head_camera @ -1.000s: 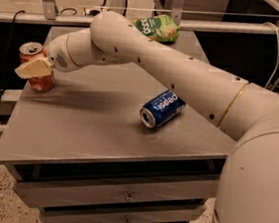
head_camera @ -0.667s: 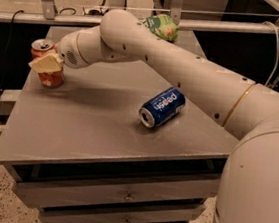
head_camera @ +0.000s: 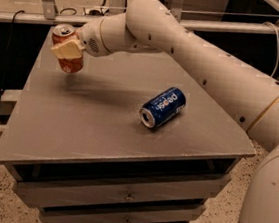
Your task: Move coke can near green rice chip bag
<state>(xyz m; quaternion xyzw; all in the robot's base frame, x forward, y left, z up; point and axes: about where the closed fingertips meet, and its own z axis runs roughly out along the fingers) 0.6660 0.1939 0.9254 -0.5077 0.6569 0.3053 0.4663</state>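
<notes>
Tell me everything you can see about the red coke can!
The coke can is small and red-orange with a shiny silver top, and it looks like metal. It is nearly upright, leaning a little, over the far left corner of the grey table. The gripper is shut around its middle, with one cream finger across its front. The can seems lifted just off the table top, so only the gripper touches it.

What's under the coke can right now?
Only grey tabletop and shadow lie under the red-orange coke can, held clear by the tool at the far-left corner. The tool's pad covers the can's middle.
</notes>
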